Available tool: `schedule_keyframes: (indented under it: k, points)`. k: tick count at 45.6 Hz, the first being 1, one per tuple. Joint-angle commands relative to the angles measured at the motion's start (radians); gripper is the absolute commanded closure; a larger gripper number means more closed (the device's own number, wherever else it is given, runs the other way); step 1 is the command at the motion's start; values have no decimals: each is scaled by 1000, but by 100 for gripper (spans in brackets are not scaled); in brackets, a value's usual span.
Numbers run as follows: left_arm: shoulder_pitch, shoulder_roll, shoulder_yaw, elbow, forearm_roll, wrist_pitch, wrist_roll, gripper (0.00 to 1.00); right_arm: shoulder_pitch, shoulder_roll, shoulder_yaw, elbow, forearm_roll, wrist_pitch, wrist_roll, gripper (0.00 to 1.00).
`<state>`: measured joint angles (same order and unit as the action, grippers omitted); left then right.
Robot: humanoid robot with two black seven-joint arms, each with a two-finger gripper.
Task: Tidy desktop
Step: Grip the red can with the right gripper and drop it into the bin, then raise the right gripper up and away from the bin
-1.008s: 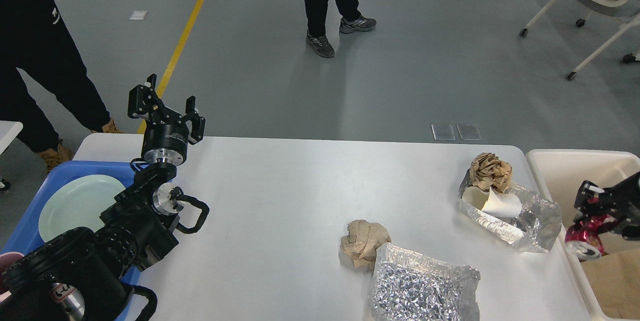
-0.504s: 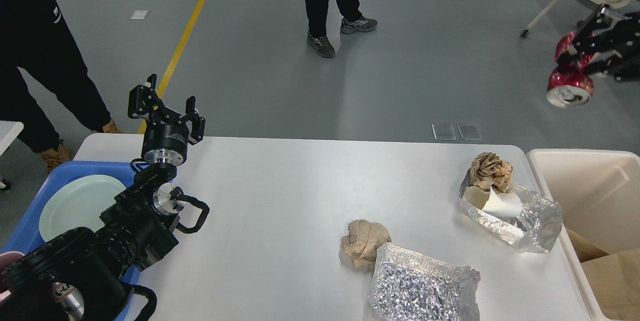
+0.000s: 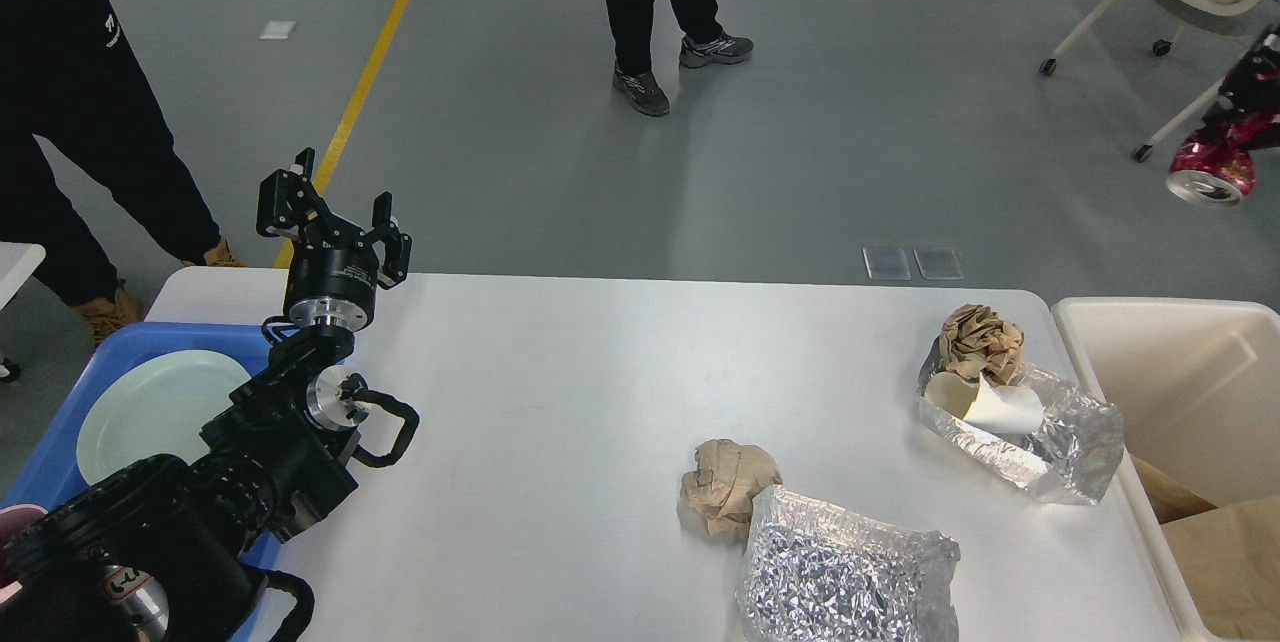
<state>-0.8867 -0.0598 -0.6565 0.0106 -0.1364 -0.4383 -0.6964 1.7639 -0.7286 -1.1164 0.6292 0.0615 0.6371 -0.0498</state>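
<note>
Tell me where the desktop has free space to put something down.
The desktop is bare across its middle, between the left pincer and the crumpled paper ball. The right side is crowded: foil bag and foil tray.

Desktop reads smooth matt white. Two foil items are shiny, crinkled. Paper wads are brown, rough. Tray is blue plastic. Can is glossy red metal.
</note>
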Motion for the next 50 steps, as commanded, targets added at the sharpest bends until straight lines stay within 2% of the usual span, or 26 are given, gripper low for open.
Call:
schedule_keyframes:
  k: [1,7,8,12,13,15,18,27,39,45,50]
  points:
    - [-1,0,0,2,0,0,0,4,-187,-15,41,-62,3,-106,1,100]
    - [0,0,0,0,0,0,0,4,-412,-6,116,-132,3,-226,1,100]
    - [0,0,0,0,0,0,0,4,-452,-5,131,-146,1,-247,1,96]
    - [-1,0,0,0,0,0,0,4,-587,9,194,-204,1,-322,1,44]
    - [0,0,0,0,0,1,0,4,-615,17,208,-221,1,-336,1,35]
    - [0,0,0,0,0,1,0,4,-659,37,227,-255,1,-359,1,18]
    - [-1,0,0,0,0,0,0,4,-708,60,234,-310,1,-369,2,0]
    - [0,0,0,0,0,0,0,4,-784,89,236,-344,1,-370,4,0]
    - [-1,0,0,0,0,0,0,4,-768,116,234,-341,1,-370,4,0]
    - [0,0,0,0,0,0,0,4,-702,184,224,-339,0,-369,2,0]
    - [0,0,0,0,0,0,0,4,-653,294,204,-339,-2,-369,2,0]
